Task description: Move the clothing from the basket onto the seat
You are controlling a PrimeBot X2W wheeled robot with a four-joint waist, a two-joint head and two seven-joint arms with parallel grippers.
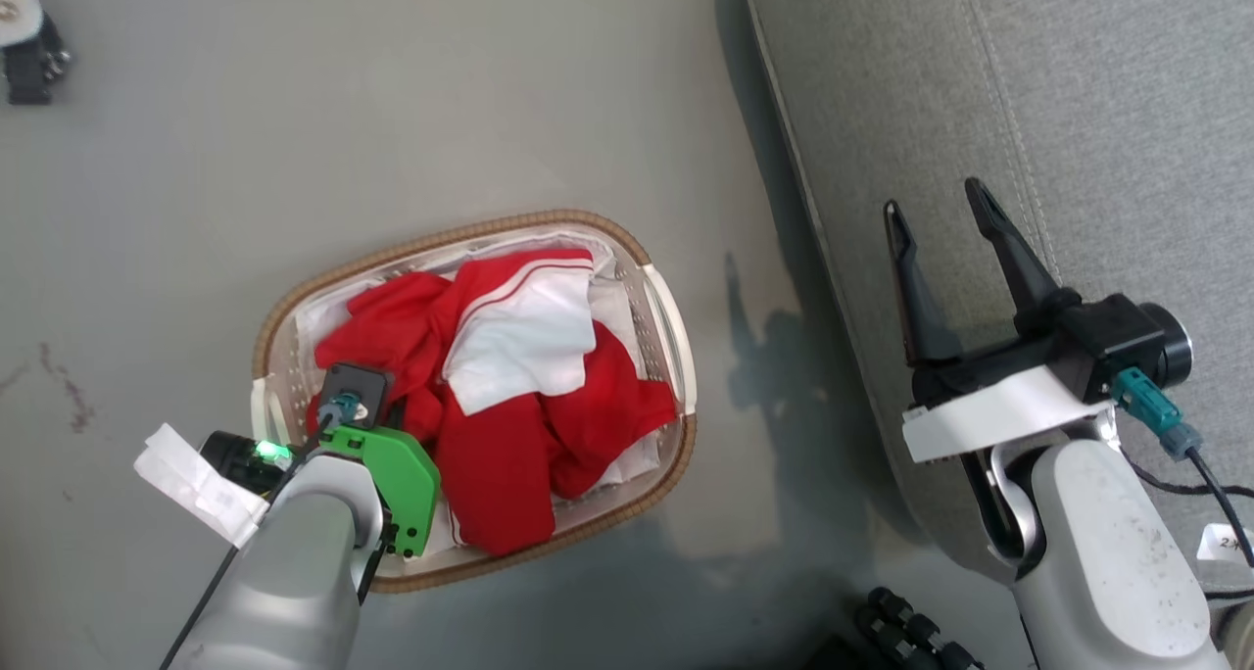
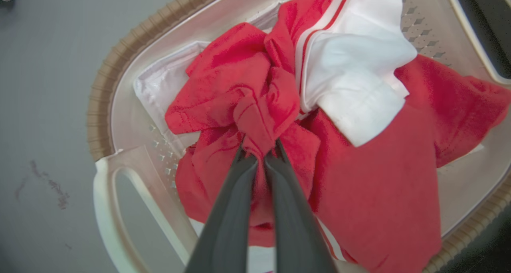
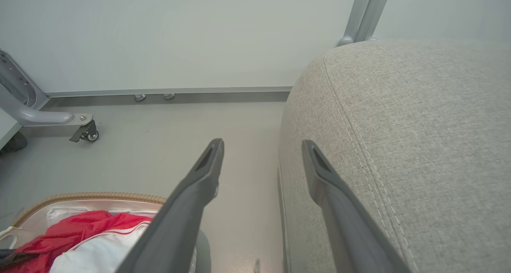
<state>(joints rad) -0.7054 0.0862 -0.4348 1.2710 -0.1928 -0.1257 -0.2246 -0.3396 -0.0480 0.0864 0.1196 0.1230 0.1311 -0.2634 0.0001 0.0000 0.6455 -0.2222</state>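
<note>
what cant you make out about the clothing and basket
Left wrist view: how many layers of clothing the left gripper pinches; the fold hides them.
Head view: garment count; they overlap in the basket.
Right wrist view: most of the basket, cut off at the bottom edge.

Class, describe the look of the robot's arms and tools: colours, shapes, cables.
Both forearms are pale grey. The left forearm carries a green plate, green light, white tag and black cable. The right forearm has a white bracket and a teal plug on a dark lead. The left tool and right tool have long dark tapering fingers.
</note>
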